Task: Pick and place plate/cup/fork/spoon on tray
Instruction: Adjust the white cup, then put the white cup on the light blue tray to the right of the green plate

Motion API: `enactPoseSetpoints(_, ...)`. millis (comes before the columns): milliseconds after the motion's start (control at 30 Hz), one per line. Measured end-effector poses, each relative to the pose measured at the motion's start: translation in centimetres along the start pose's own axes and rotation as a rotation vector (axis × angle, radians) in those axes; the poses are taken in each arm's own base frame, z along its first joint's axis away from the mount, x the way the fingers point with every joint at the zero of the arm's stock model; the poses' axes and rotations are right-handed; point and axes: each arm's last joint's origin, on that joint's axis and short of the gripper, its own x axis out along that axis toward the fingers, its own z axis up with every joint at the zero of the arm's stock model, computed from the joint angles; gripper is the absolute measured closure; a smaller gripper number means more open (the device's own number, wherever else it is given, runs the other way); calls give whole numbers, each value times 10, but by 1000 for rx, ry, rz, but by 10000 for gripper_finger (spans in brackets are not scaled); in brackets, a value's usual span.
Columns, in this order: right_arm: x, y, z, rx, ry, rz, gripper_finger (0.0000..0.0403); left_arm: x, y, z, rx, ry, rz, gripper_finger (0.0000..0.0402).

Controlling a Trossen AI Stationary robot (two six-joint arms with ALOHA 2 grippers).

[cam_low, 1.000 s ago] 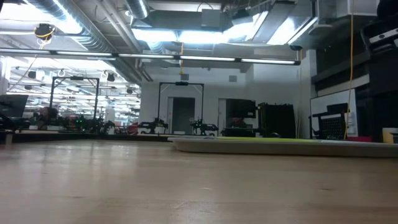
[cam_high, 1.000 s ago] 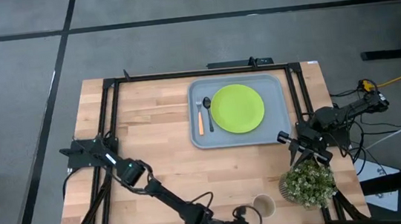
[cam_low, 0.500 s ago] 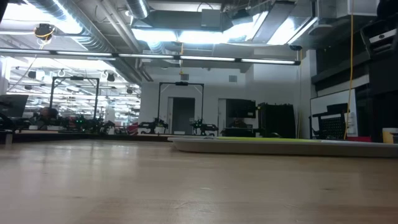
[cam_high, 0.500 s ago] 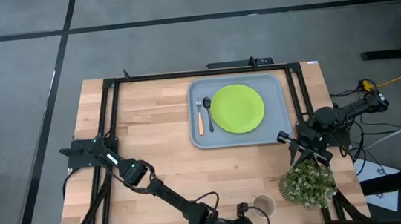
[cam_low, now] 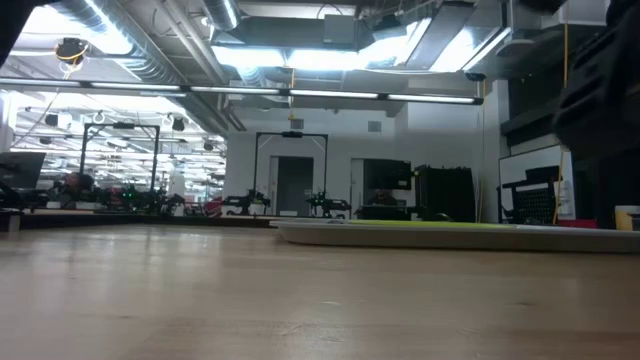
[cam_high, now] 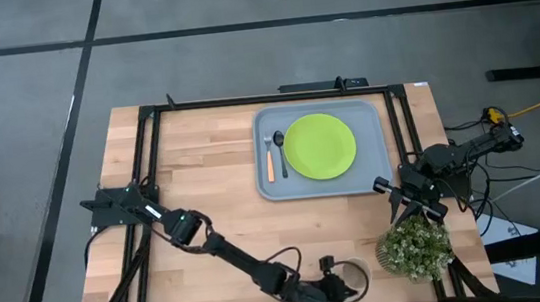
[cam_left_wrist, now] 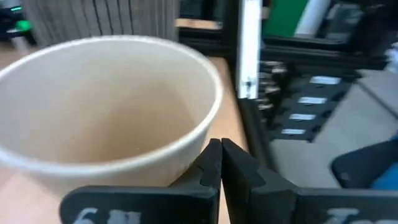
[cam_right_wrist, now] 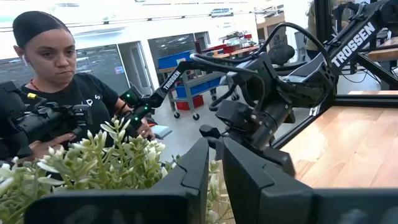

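Just outside the cup's wall and holding nothing, the left gripper (cam_left_wrist: 221,165) has its fingers nearly together at the rim, near table edge. In high view the left gripper (cam_high: 337,287) now covers the cup, which showed clear beside it a second ago; left arm has swung further toward the potted plant (cam_high: 416,247). Cup sits just beside the plant, well apart from the tray (cam_high: 271,181). Plate (cam_high: 320,146), fork (cam_high: 270,157), spoon (cam_high: 281,154) lie on the tray, unchanged, far from the left gripper. Right gripper (cam_right_wrist: 214,171) waits between plant and tray corner, fingers close together, holding nothing. A person (cam_right_wrist: 50,93) stands beyond the plant (cam_right_wrist: 93,165).
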Motion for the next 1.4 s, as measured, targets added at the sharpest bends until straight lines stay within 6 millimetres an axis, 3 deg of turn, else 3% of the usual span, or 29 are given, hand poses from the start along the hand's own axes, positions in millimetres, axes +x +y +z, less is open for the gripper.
enactPoseSetpoints(567,0,0,0,0,0,0,351,20,54,10,4,-15,251,401)
enactPoseSetpoints(967,0,0,0,30,1,0,351,35,100,19,139,14,336,402)
enactPoseSetpoints(1233,0,0,0,29,1,0,351,32,100,29,205,41,228,402)
enactPoseSetpoints(1400,0,0,0,29,1,0,351,5,90,57,267,229,136,402)
